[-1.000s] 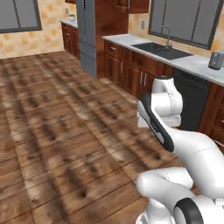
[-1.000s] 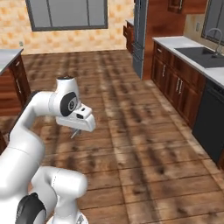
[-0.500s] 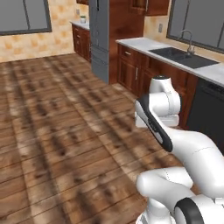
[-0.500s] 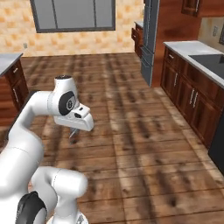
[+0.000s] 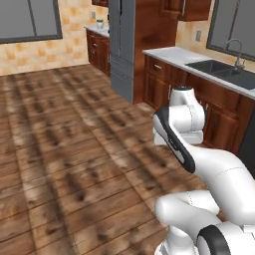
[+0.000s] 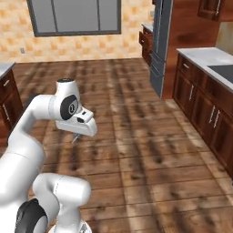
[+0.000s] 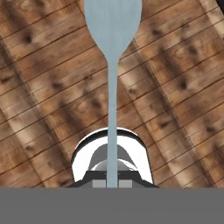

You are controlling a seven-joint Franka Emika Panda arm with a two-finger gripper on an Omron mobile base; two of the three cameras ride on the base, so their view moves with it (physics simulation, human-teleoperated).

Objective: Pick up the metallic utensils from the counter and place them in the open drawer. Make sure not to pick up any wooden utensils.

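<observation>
While unmarked, a silver-grey spoon (image 7: 112, 52) sits clamped in the hand (image 7: 112, 183).

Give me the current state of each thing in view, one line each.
gripper: shut on the metal spoon, carried above the wood floor.
metal spoon: held by its handle, bowl pointing away from the hand.
lower cabinets: doors and drawers closed.
sink: faucet not running.

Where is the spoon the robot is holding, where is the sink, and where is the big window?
spoon (image 7: 112, 17), hand view, on its silver-grey bowl.
sink (image 5: 226, 68), left base view, on the dark basin.
window (image 6: 75, 15), right base view, on the middle pane.
</observation>
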